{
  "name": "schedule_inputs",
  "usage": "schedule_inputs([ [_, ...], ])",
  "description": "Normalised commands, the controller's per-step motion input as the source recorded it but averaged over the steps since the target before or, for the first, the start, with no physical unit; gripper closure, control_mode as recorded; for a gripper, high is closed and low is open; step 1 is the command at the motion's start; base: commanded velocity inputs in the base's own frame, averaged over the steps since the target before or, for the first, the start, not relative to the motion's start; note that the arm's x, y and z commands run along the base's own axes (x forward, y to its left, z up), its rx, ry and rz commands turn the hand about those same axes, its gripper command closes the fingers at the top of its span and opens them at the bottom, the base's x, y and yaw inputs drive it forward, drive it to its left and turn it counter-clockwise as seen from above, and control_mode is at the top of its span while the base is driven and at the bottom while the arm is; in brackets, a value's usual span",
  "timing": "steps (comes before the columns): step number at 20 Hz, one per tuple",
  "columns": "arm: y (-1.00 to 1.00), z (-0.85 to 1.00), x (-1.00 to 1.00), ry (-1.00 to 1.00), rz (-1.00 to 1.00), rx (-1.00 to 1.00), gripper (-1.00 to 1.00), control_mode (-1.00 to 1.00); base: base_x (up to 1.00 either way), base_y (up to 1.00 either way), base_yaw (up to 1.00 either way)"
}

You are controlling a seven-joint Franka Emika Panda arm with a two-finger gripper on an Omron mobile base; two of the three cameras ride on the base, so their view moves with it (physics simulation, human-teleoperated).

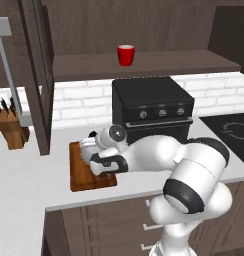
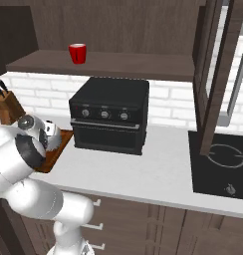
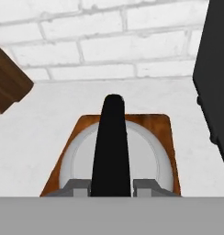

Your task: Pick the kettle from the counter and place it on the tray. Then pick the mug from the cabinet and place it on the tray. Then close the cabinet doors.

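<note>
In the hand view the silver-grey kettle [image 3: 148,160] sits over the reddish-brown tray [image 3: 86,123], and its black handle [image 3: 112,142] runs up between my fingertips. My gripper [image 3: 112,188] is shut on that handle. I cannot tell whether the kettle rests on the tray or hangs just above it. From the left base view the hand covers the back of the tray [image 1: 80,176] on the counter [image 1: 24,172]. The red mug [image 1: 126,54] stands on the open cabinet's shelf [image 1: 164,65], up and to the right of my hand. The cabinet doors [image 1: 38,75] stand open.
A black countertop oven [image 1: 151,107] stands just right of the tray, close to my hand. A tan knife block [image 1: 12,131] is at the far left by the brick wall. A black cooktop [image 1: 234,132] lies at the right. Drawers [image 1: 119,225] run below the counter.
</note>
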Motion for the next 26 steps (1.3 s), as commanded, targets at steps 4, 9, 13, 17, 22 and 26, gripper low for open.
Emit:
schedule_inputs([
  [4,0.08,-0.13,0.38,0.00,0.00,0.00,1.00,-1.00,0.00,0.00,0.00],
  [9,0.04,-0.13,0.25,0.00,-0.02,0.00,1.00,-1.00,0.00,0.00,0.00],
  [13,0.09,-0.13,0.21,0.00,-0.05,0.00,1.00,-1.00,0.00,0.00,0.00],
  [17,0.15,-0.11,0.21,0.00,-0.05,0.00,1.00,-1.00,0.00,0.00,0.00],
  [22,0.26,-0.02,0.18,-0.03,-0.07,0.00,1.00,-1.00,0.00,0.00,0.00],
  [26,0.16,-0.05,0.02,-0.03,-0.06,0.00,1.00,-1.00,0.00,0.00,0.00],
])
